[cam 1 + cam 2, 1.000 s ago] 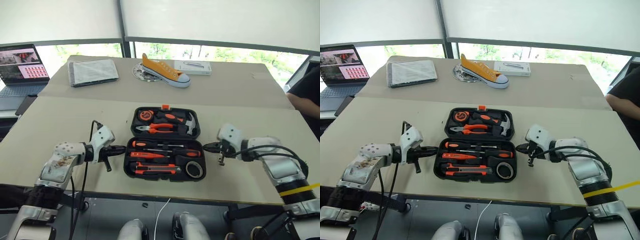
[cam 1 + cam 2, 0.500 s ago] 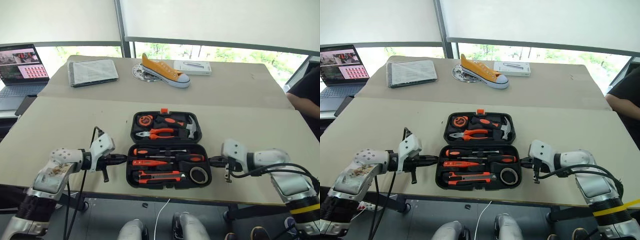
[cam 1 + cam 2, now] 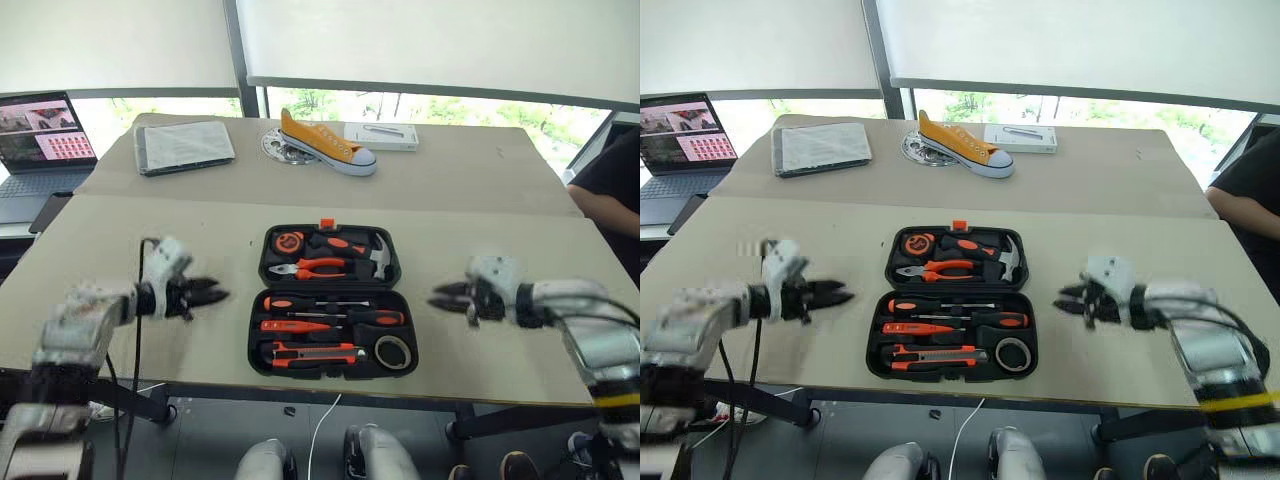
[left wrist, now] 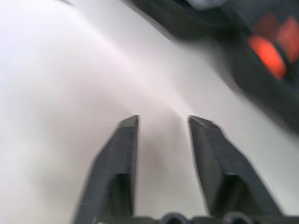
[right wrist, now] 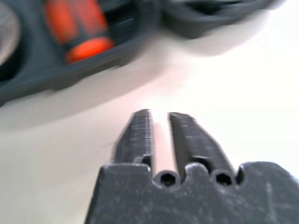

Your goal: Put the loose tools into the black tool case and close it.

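Note:
The black tool case (image 3: 258,331) lies open in the middle of the table, lid half at the back. In its front half rest the loose tools: two black-and-orange screwdrivers (image 3: 300,302), a slim orange screwdriver (image 3: 295,326), a utility knife (image 3: 320,351) and a black tape roll (image 3: 394,351). Pliers (image 3: 310,267), a hammer and a tape measure sit in the lid half. My left gripper (image 3: 218,293) hovers left of the case, open and empty, its fingers (image 4: 126,140) apart. On the other side of the case, my right gripper (image 3: 437,298) is slightly open and empty, fingers (image 5: 140,126) close together.
A laptop (image 3: 40,130) stands at the far left. On the rear table lie a grey folder (image 3: 185,145), a yellow sneaker (image 3: 325,140) and a white box (image 3: 380,135). A person (image 3: 610,190) sits at the right edge. The table's front edge runs just below the case.
Both grippers have drawn outward, away from the sides of the case, and risen a little. Both were shut and now stand open. The case and tools have moved a little towards the front edge.

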